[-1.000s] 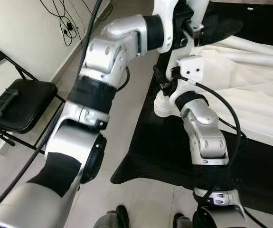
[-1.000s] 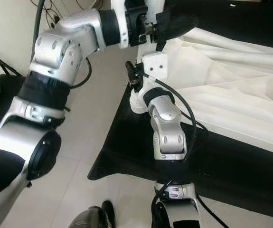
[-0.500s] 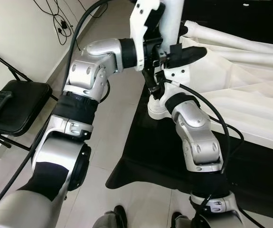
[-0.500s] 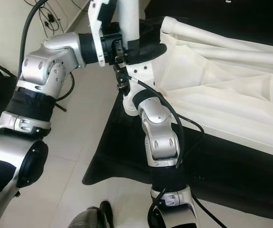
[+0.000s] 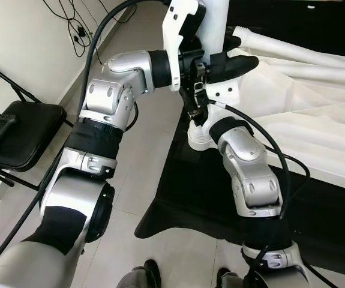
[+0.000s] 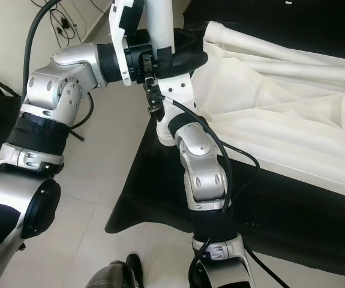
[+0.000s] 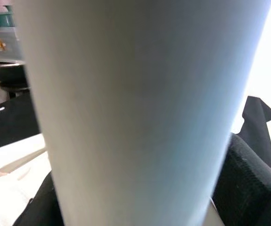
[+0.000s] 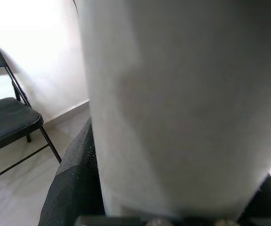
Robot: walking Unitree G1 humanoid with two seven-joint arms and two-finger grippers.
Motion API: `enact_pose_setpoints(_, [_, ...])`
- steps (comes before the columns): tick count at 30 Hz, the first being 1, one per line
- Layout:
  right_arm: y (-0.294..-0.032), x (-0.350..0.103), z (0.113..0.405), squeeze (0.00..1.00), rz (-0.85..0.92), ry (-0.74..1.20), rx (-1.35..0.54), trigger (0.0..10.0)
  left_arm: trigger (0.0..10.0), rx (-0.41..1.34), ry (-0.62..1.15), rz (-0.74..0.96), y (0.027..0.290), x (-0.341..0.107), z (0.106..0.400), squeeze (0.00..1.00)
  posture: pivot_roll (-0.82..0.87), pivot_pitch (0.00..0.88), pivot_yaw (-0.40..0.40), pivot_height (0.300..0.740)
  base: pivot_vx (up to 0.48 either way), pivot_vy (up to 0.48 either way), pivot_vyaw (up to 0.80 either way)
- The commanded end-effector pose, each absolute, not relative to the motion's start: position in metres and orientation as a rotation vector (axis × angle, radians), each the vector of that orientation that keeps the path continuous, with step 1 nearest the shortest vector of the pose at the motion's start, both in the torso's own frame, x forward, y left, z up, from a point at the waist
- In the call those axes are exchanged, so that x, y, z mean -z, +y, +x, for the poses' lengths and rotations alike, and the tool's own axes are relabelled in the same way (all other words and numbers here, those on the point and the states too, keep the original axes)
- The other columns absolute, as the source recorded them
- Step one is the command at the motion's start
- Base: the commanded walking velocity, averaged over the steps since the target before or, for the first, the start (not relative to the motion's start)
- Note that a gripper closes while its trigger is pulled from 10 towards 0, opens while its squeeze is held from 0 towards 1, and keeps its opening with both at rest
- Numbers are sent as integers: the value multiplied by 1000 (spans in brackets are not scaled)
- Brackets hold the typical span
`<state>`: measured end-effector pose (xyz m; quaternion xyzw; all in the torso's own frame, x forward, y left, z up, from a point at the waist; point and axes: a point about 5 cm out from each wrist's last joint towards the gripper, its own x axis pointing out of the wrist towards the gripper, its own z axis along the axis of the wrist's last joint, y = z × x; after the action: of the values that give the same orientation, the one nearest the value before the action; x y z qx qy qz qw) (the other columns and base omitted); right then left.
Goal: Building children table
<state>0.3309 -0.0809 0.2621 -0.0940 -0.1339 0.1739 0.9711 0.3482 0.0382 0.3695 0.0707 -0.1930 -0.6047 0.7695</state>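
Raised white leg now upright, clamped between left fingers.

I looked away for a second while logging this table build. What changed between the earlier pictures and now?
Mostly the left arm moved, bringing more of the white table leg into view. Since the earlier pictures, the left gripper moved and closed on it; the right gripper stays clamped. The black chair and white cloth kept their places.

No text, label, brand or number can be read on anything in these pictures.
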Motion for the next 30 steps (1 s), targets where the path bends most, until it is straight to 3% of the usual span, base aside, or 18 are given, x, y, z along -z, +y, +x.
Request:
enact_pose_setpoints(1, [-58, -231, 327, 0, -225, -120, -492, 0, 0, 1275, -388, 236, 40, -365, 352, 0, -46, 234, 65, 740, 0, 0, 0])
enact_pose_setpoints(2, [-57, -231, 327, 0, -227, -119, -502, 0, 0, 1267, -391, 238, 40, -365, 353, 0, -45, 235, 64, 740, 0, 0, 0])
enact_pose_setpoints(3, [-58, -233, 328, 0, -235, -122, -512, 10000, 0, 1258, -395, 239, 40, -366, 354, 0, -44, 236, 63, 740, 0, 0, 0])
enact_pose_setpoints(5, [-58, -234, 328, 0, -238, -124, -513, 10000, 0, 1256, -395, 239, 40, -366, 354, 0, -44, 236, 63, 740, 0, 0, 0])
enact_pose_setpoints(6, [-58, -237, 331, 1000, -227, -126, -574, 10000, 0, 1258, -397, 239, 39, -365, 353, 0, -44, 238, 62, 740, 0, 0, 0])
enact_pose_setpoints(11, [-65, -251, 344, 1000, -247, -154, -797, 10000, 0, 1271, -411, 241, 29, -364, 344, 0, -42, 243, 58, 740, 0, 0, 0])
enact_pose_setpoints(15, [-74, -255, 353, 1000, -325, -170, -862, 10000, 0, 1278, -419, 241, 24, -364, 339, 0, -35, 244, 55, 740, 0, 0, 0])
enact_pose_setpoints(16, [-78, -257, 357, 604, -344, -172, -895, 10000, 0, 1281, -422, 240, 23, -364, 337, 0, -29, 247, 55, 740, 0, 0, 0])
enact_pose_setpoints(17, [-78, -257, 357, 604, -344, -172, -895, 10000, 0, 1281, -422, 240, 23, -364, 337, 0, -29, 247, 55, 740, 0, 0, 0])
enact_pose_setpoints(18, [-81, -259, 363, 0, -366, -178, -909, 10000, 0, 1282, -425, 239, 21, -365, 335, 0, -29, 247, 55, 740, 0, 0, 0])
enact_pose_setpoints(24, [-81, -268, 376, 0, -323, -182, -1067, 10000, 0, 1280, -430, 231, 20, -369, 333, 0, -15, 255, 56, 740, 0, 0, 0])
enact_pose_setpoints(30, [-80, -275, 387, 0, -332, -188, -1073, 10000, 0, 1268, -427, 219, 23, -371, 334, 0, -5, 259, 51, 740, 0, 0, 0])
